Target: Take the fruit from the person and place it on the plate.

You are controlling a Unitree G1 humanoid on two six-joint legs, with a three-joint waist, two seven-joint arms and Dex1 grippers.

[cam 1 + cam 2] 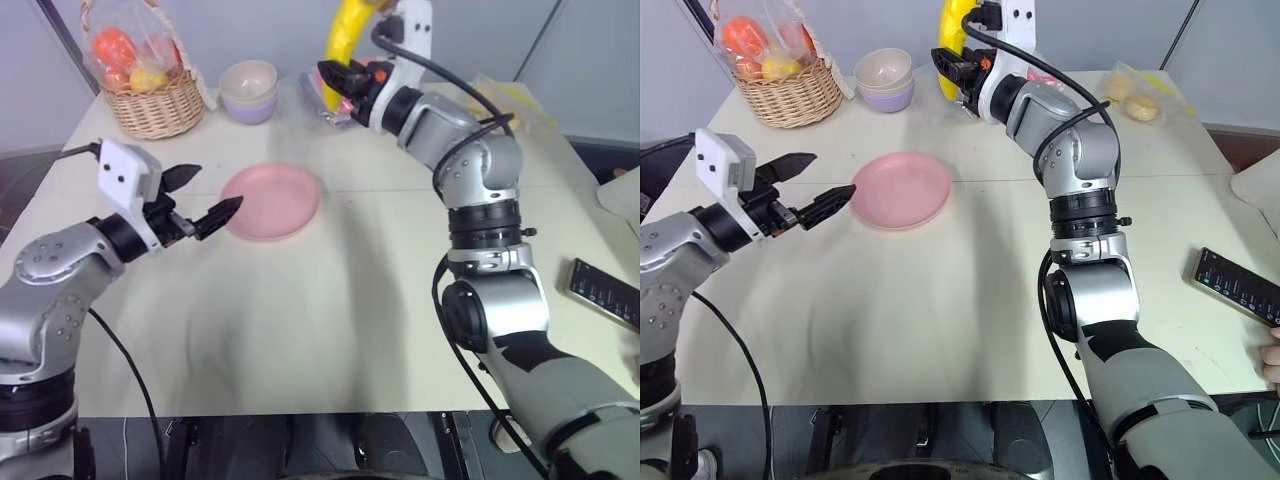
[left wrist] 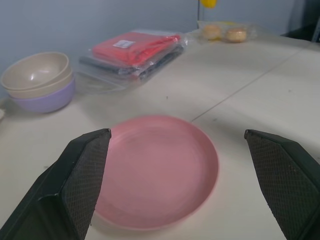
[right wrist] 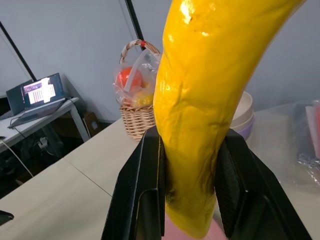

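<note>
Cream tabletop (image 1: 330,330) carries one pink plate (image 1: 270,200), three stacked bowls (image 1: 248,92), one wicker basket (image 1: 155,100). Right claw (image 3: 187,190) clamps one banana (image 3: 210,100); left claw (image 1: 205,200) gapes empty. No legible writing.

A: The banana (image 3: 205,115) is bright yellow, the plate (image 1: 270,200) plain pink, the table (image 1: 330,330) cream.

B: And the bowls (image 2: 37,80) near the far edge?

A: Cream stacked in lilac. The wicker basket (image 1: 155,105) at the far left corner is tan, holding orange and yellow fruit under clear wrap. The flat packets (image 2: 132,50) look red over dark grey, possibly cloth.
</note>
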